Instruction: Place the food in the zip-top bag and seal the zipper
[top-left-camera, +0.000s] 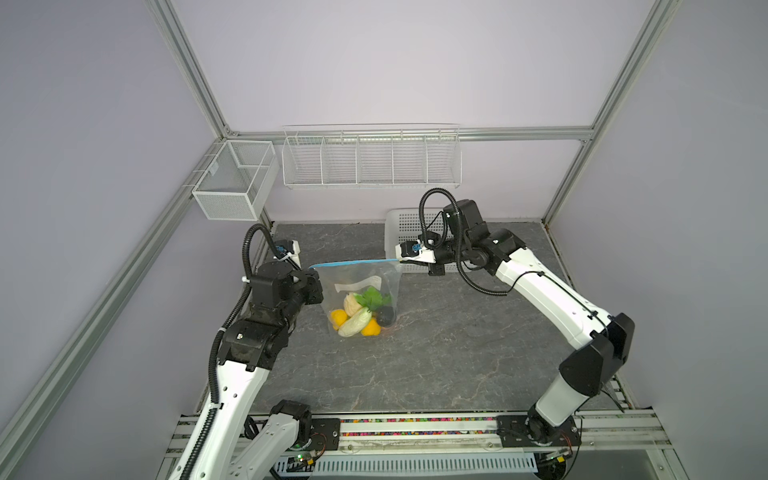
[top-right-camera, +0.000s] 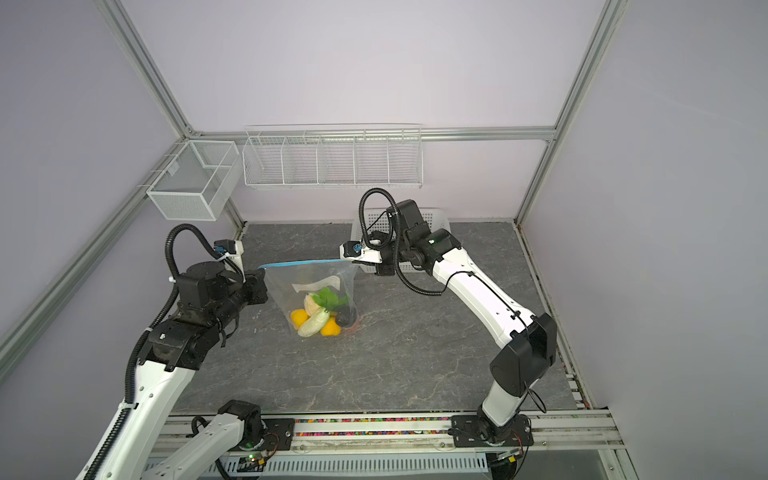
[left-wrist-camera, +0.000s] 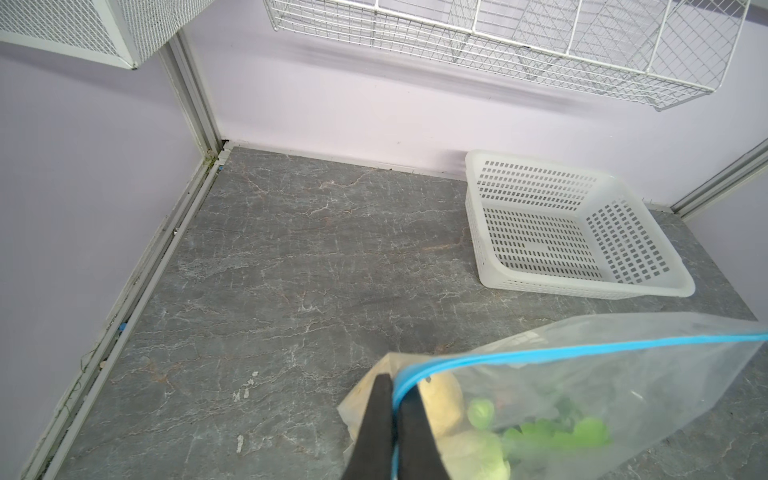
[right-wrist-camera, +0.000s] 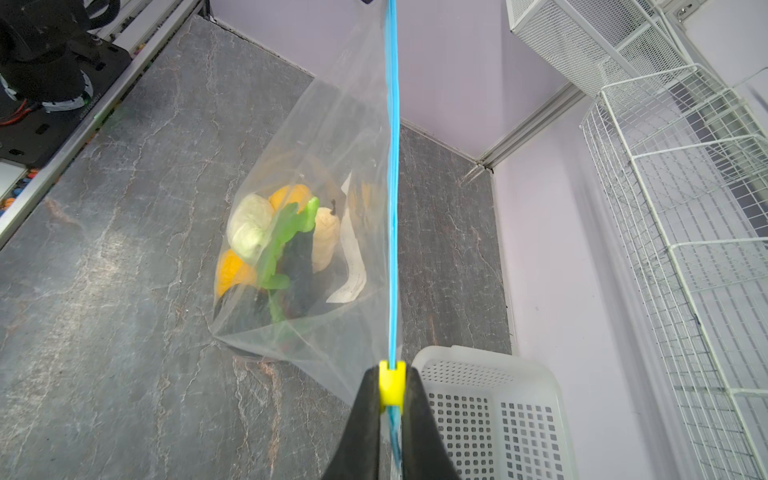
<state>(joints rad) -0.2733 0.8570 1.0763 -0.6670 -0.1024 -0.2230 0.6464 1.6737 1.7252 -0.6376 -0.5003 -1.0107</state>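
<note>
A: What has each pincer got?
B: The left pincer is clamped on one end of the zipper. The right pincer is pinched on the slider, a small hard yellow saddle at the other end.
A: And the line between them?
B: That's what counts. The zipper's long axis runs straight out from the right pincer's tips to the left pincer, pulled taut. Any slide must follow that line, and the right arm has the slider.
A: Sealed?
B: Ahead of the slider the blue strip reads as one thin line, so I judge it closed or nearly. At the left end I can't tell.
A: The bag?
B: The bag hangs below both pincers. It's thin clear film, creased and floppy, with a white label. The food is heaped at its bottom, seemingly resting on the table: smooth rounded yellows, a pale ribbed piece, flat green leaves, something dark.
A: Nearby?
B: A white perforated basket, just behind the right pincer.
</note>
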